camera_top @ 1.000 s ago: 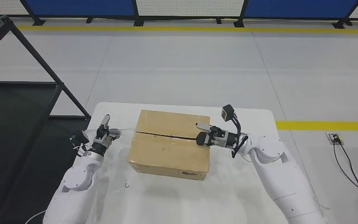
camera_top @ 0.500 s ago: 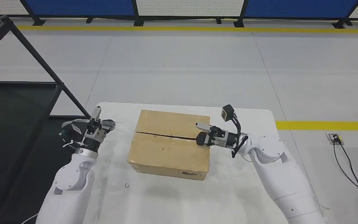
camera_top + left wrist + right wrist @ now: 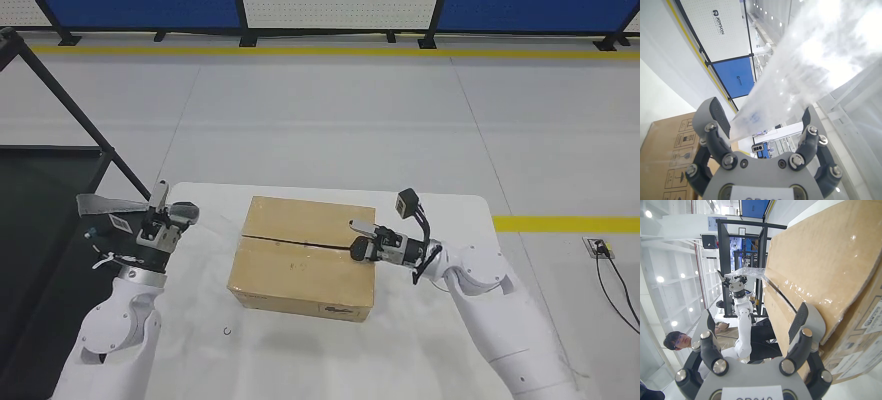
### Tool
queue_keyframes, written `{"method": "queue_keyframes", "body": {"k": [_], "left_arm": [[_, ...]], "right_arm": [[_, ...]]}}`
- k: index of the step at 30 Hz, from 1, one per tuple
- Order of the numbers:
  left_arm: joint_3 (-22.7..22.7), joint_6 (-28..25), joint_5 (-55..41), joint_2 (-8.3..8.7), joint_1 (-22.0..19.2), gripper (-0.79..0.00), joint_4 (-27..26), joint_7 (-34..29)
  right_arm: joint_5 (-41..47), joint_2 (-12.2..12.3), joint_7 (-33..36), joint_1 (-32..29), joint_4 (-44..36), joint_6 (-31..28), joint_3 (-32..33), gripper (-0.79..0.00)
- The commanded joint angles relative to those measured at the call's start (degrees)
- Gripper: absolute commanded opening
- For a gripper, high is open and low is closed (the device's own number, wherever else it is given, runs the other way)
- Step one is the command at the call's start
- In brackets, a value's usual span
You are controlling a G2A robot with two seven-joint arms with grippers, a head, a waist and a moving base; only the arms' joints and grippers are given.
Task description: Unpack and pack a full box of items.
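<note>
Box [image 3: 300, 265] sits mid-tabletop [image 3: 450, 215] in the top view, flaps shut.

Left wrist view: left claw [image 3: 761, 111] spread, clear tape [image 3: 791, 75] clinging to one pad [image 3: 720, 117].

Right wrist view: right claw [image 3: 755, 317] apart, one finger [image 3: 800, 321] on the box top.

We judge unpacking barely begun.

Left arm at left of scene: elbow near, forearm upright, wrist raised high. Left claw [image 3: 160, 212] points up and far, fingers [image 3: 719, 117] spread wide apart.
Right arm at right: elbow bent, forearm level, stretched toward left. Right claw [image 3: 357, 238] points left, fingers [image 3: 798, 323] spread apart.
</note>
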Motion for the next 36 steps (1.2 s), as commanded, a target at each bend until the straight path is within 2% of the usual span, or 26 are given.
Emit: {"method": "queue_keyframes", "body": {"k": [1,16,22,30,36], "left_arm": [[-0.04,0.32,0.24,-0.02,0.25,0.000,-0.82,0.11],[0.64,-0.11,6.76,-0.37,1.68,0.000,-2.82,5.03],[-1.29,-0.77,4.40,-0.36,2.40,0.000,-1.21,4.64],[-5.68,-0.15,-2.77,-0.06,1.57,0.000,1.16,0.85],[-7.29,0.73,-5.13,0.11,0.83,0.000,2.78,-1.01]], "right_arm": [[-0.02,0.16,-0.21,-0.42,-0.56,0.18,0.34,0.000],[0.14,0.90,-0.76,-2.09,-2.77,0.64,1.17,0.000],[0.22,1.04,-0.59,-2.04,-2.78,0.61,0.93,0.000],[0.43,1.13,-0.59,-1.77,-2.62,0.53,0.39,0.000],[0.51,1.24,-0.65,-1.78,-2.71,0.45,0.13,0.000]]}}
